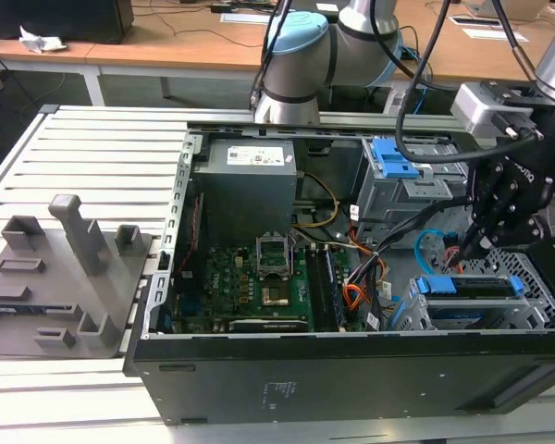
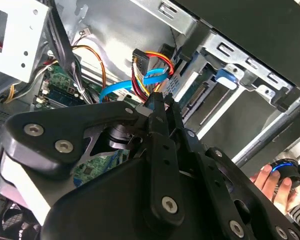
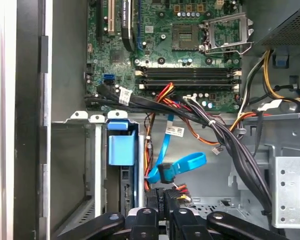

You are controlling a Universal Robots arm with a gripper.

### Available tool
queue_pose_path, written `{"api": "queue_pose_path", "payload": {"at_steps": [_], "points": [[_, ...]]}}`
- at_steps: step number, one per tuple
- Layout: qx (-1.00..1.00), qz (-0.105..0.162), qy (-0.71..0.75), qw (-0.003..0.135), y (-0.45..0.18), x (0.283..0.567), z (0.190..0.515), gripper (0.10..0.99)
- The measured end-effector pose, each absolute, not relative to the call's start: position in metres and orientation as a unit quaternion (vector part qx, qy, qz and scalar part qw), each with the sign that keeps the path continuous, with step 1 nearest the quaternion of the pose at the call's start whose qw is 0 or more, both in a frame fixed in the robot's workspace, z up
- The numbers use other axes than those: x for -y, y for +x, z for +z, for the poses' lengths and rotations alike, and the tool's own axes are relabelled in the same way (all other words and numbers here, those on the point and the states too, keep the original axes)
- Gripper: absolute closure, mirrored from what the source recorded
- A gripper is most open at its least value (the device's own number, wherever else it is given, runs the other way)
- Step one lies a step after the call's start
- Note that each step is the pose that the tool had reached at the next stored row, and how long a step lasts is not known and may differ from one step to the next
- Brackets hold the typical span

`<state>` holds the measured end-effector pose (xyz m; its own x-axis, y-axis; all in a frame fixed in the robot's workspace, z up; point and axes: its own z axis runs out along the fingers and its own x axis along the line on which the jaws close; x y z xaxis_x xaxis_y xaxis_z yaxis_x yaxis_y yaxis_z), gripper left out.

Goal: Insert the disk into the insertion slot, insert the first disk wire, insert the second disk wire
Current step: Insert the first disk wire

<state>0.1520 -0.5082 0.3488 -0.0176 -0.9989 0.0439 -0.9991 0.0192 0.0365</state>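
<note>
Exterior view: pincer (image 1: 470,245) hovering just above the drive cage (image 1: 544,282), jaws sitting together, contents untellable. Disk (image 1: 467,285) lying seated inside the cage. Blue cable (image 3: 182,164) looping beside the cage: likely light and floppy, best gripped at its dark plug (image 3: 165,173). Sheet-metal edges and wire bundle (image 3: 225,135) crowding the approach.

Tight pocket beside the drive cage (image 3: 96,165): second disk wire (image 3: 185,164) loops just off the gripper (image 3: 160,199), coloured wire bundle (image 3: 180,189) close beside it, black cable bundle (image 3: 230,145) crossing between there and the motherboard (image 3: 160,50). Over the motherboard, open room.
</note>
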Motion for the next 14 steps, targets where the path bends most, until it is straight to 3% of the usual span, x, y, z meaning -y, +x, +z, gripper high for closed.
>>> {"api": "queue_pose_path", "payload": {"at_steps": [14], "points": [[0.713, 0.002, 0.700, 0.028, 0.159, 0.526, 0.345, 0.906]]}}
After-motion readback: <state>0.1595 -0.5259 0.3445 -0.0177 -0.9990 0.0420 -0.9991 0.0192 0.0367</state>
